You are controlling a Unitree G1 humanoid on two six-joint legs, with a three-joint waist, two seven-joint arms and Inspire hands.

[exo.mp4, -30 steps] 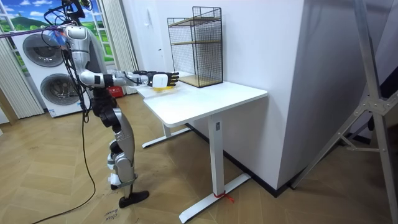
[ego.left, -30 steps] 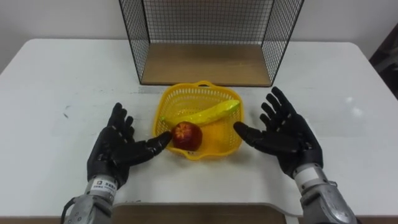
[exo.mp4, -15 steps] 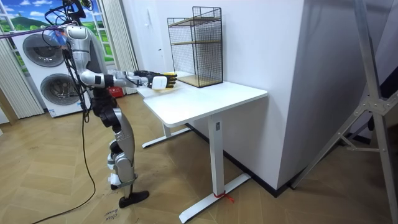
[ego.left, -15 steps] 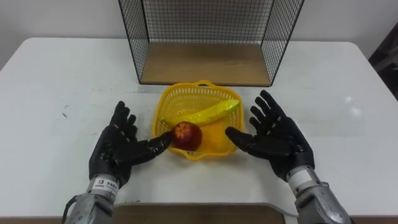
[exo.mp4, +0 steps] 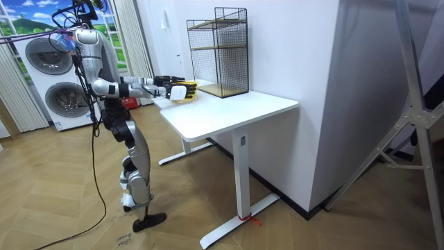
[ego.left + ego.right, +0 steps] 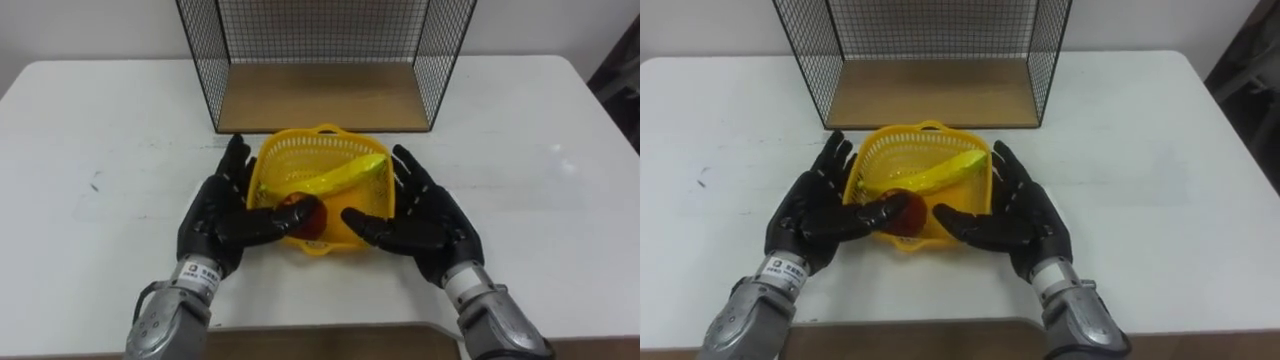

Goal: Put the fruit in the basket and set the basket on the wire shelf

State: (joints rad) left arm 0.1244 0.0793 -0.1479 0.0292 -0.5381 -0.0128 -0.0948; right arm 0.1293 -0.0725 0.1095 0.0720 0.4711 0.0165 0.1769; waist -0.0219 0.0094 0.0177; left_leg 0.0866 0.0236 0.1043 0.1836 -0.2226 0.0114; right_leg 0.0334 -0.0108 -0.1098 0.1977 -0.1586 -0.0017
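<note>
A yellow basket [image 6: 322, 131] sits on the white worktop [image 6: 90, 120], just on the near side of the wire shelf [image 6: 320, 95], whose wooden floor lies open toward the robot. Inside the basket a banana [image 6: 335, 177] lies slantwise, its far end toward the right rim. A red apple [image 6: 312, 222] rests in the near-left corner below it, touching or almost touching the banana.

The left robot hand [image 6: 215, 225] lies along the basket's left side with its fingers straight and spread, their tips reaching up beside the left rim. Its thumb stretches rightward over the near rim and partly covers the apple. The right robot hand [image 6: 425, 225] mirrors it on the right side, with its fingers straight and released along the right rim and its thumb pointing left toward the basket's near wall, close to the apple. Both palms face inward, so the basket stands between them. The hands seem to touch its sides, and neither curls around it.

In the room view the robot stands upright at the worktop's end on the room view's left, both arms held out level over the surface. Two washing machines [image 5: 45, 55] stand behind it.
</note>
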